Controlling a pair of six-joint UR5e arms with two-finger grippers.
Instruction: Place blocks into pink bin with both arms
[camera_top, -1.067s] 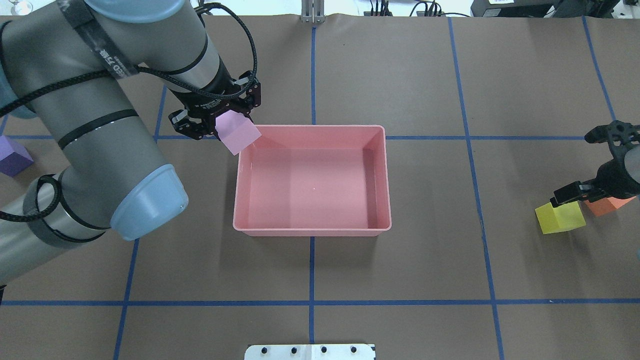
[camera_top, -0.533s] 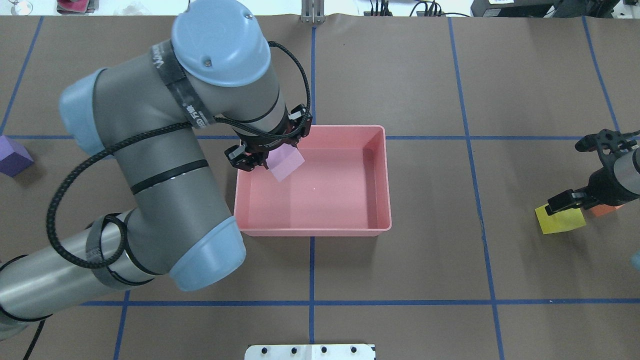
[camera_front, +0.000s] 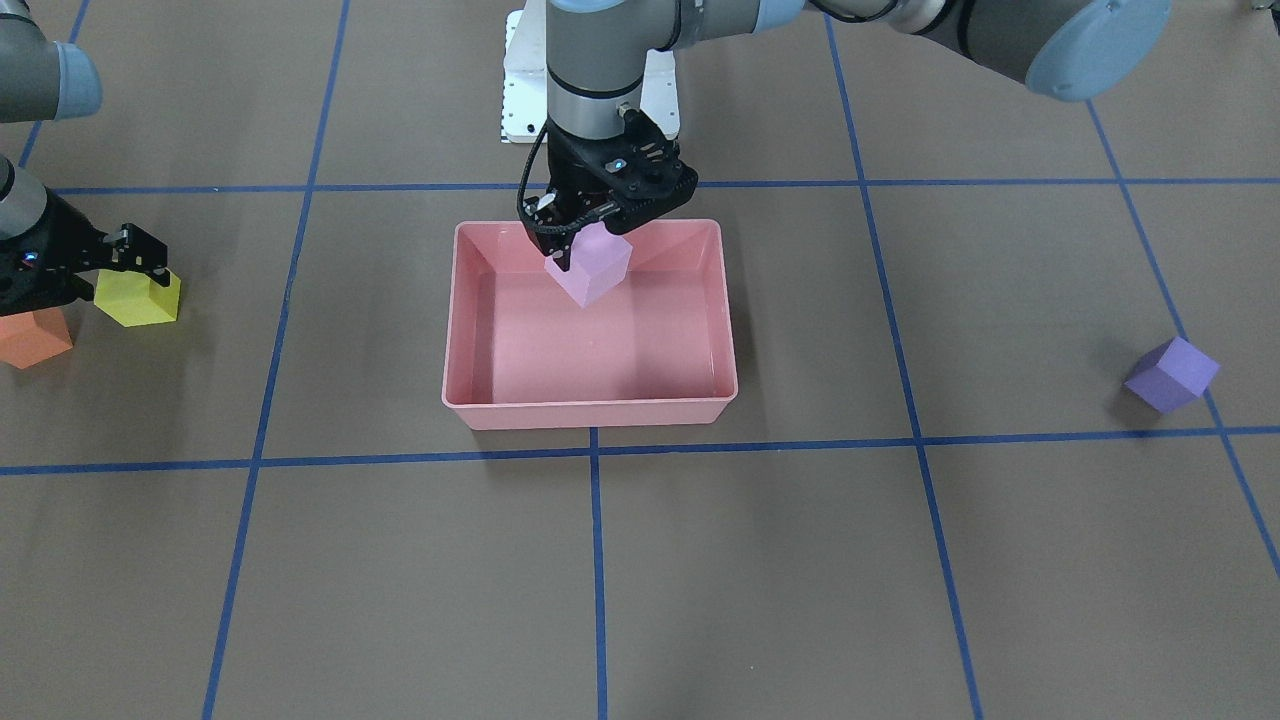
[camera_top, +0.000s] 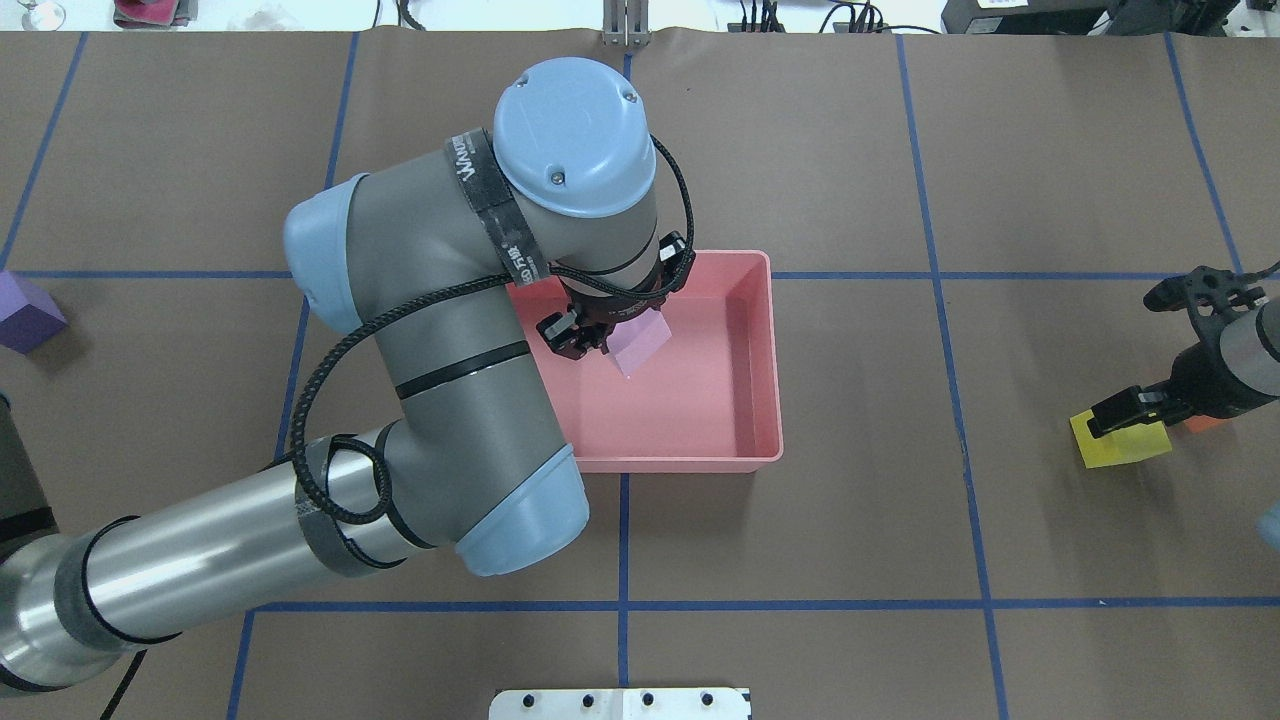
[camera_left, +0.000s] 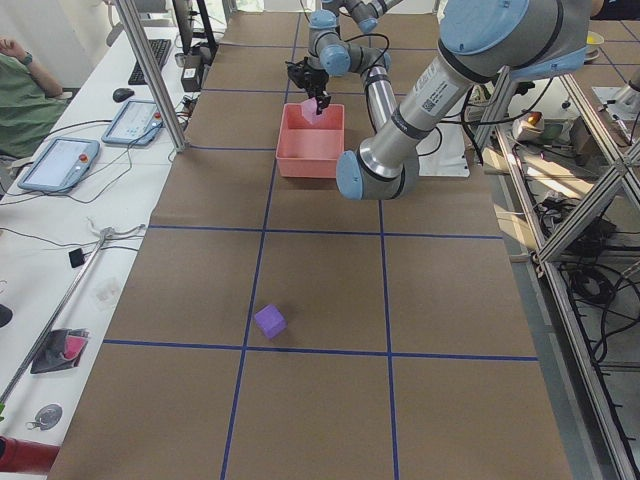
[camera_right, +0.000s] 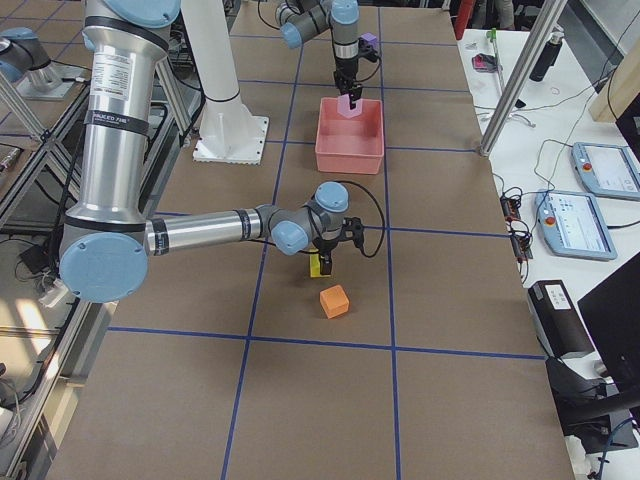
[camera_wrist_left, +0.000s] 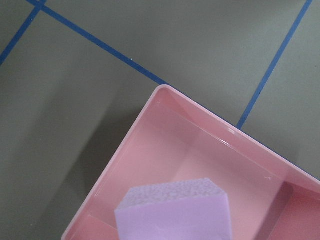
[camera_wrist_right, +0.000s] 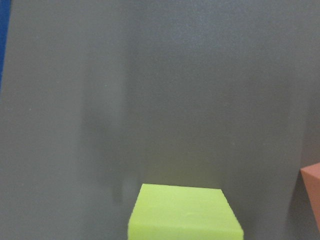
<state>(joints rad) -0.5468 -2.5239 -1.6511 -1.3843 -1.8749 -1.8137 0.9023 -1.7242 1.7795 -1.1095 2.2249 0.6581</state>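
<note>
Overhead exterior — pink block (camera_top: 640, 348) between left fingers (camera_top: 565, 335).

bin (camera_top: 757, 385) centred on table (camera_top: 800, 560) | first block (camera_top: 640, 347) in left gripper (camera_front: 588, 245), over bin's inside | second block (camera_top: 25, 312) far to robot's left | third block (camera_top: 1122, 446) near fourth block (camera_front: 33, 338), far right

A yellow block (camera_wrist_right: 184, 212) sits low on the brown table (camera_wrist_right: 175, 90), its near side cut off. Right of it, apart, shows an orange block (camera_wrist_right: 312, 187) (only a corner is visible).
</note>
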